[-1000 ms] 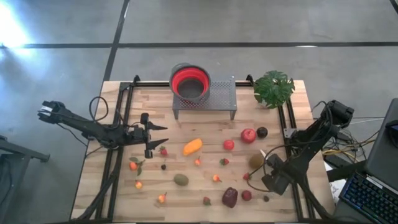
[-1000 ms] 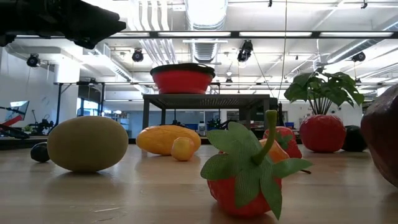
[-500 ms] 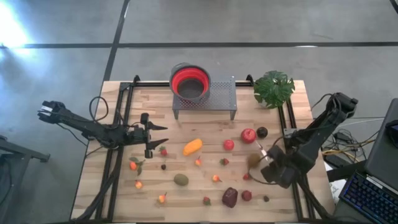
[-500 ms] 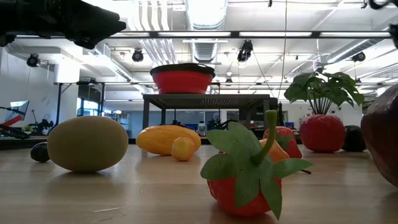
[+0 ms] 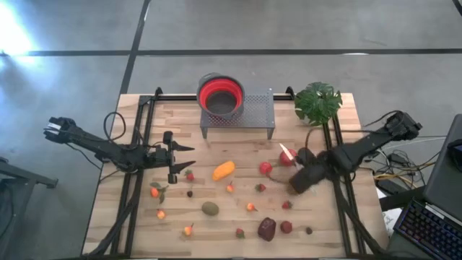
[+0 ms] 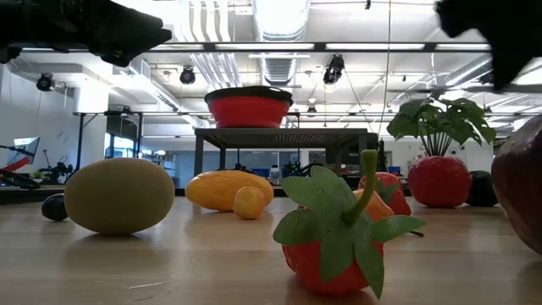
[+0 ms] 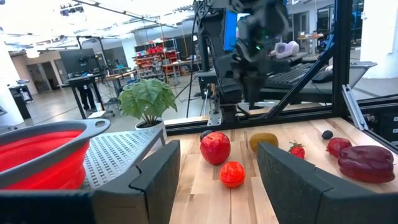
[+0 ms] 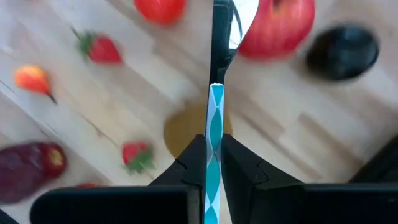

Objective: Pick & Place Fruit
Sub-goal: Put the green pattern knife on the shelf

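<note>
Many small toy fruits lie scattered on the wooden table: an elongated orange one (image 5: 223, 170), a red apple (image 5: 289, 158), a dark round one (image 5: 304, 153), a kiwi (image 5: 210, 209) and a maroon one (image 5: 267, 228). My left gripper (image 5: 182, 157) hovers open at the table's left, empty; in the left wrist view its gripper (image 7: 214, 186) faces the apple (image 7: 215, 147). My right gripper (image 5: 287, 152) is shut on a thin teal-and-white utensil, in the air above a second kiwi (image 8: 189, 129) just short of the apple (image 8: 277, 25).
A red-lined bowl (image 5: 220, 95) sits on a perforated metal stand (image 5: 254, 112) at the far middle, with a leafy potted plant (image 5: 317, 101) to its right. Black frame rails run along both sides of the table. A strawberry (image 6: 334, 237) lies near the near edge.
My right arm has swung from the near right part of the table toward the far edge and slightly left, turning as it went. Its gripper now hangs over the kiwi beside the apple. The fruits have stayed where they were.
</note>
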